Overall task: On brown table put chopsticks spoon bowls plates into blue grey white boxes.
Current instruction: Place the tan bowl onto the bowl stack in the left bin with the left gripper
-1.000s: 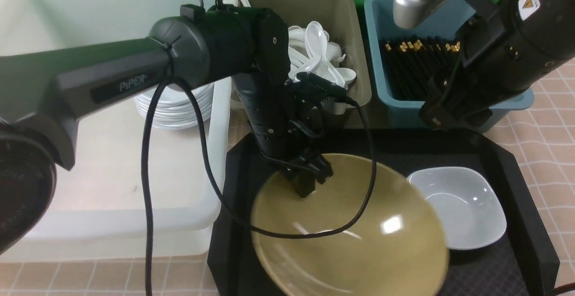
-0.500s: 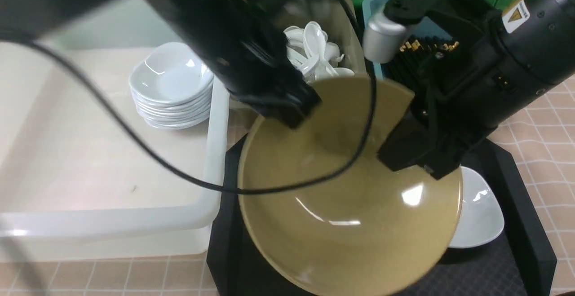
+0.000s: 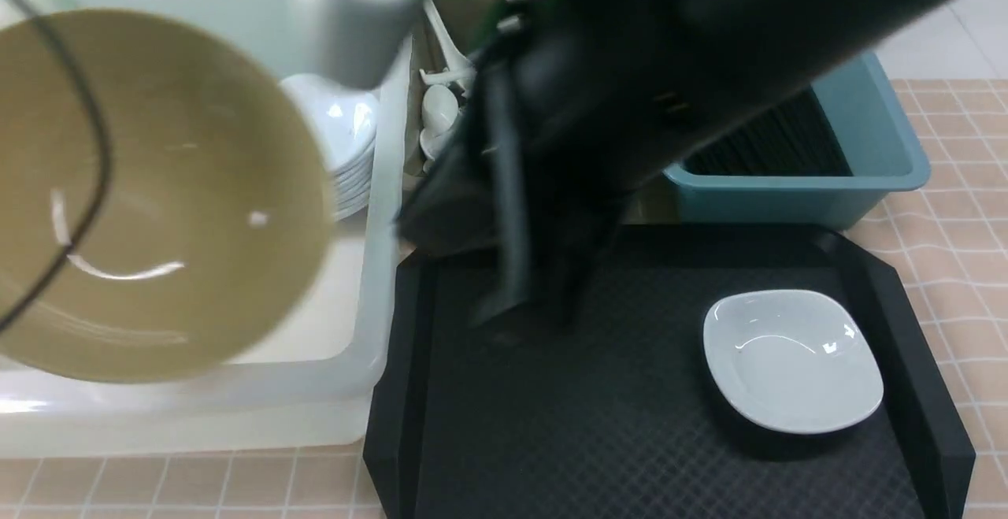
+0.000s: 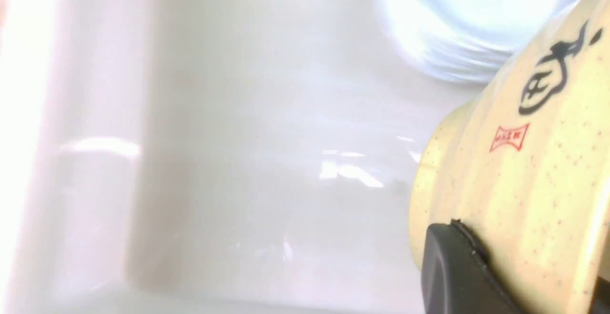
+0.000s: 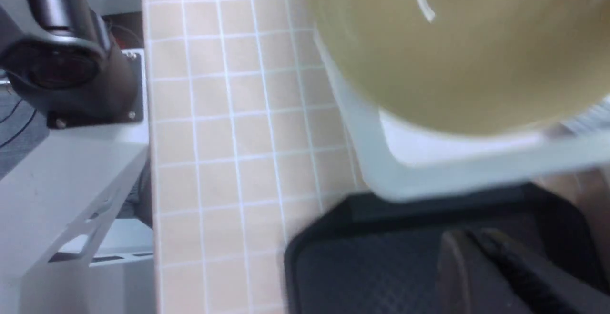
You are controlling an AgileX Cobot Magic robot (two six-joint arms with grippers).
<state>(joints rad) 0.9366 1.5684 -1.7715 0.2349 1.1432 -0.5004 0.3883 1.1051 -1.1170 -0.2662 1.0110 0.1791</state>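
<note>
Olive-yellow and glossy, the bowl (image 3: 157, 172) is pinched at its wall by the left claw (image 4: 524, 261), over the white tub (image 3: 315, 393); I judge this the bowl-boxing step. To the right claw's left hangs that bowl; the right claw (image 5: 476, 238) itself is closed, on nothing visible. Next should come lowering the bowl beside the stacked plates (image 3: 339, 141), gently, as hard rims could knock. Right of the right claw, one smooth, rounded-square white dish (image 3: 791, 361) waits on the textured black tray (image 3: 591, 440). Ribbed outside, the bowl bears dark brushed characters and fine speckles.
</note>
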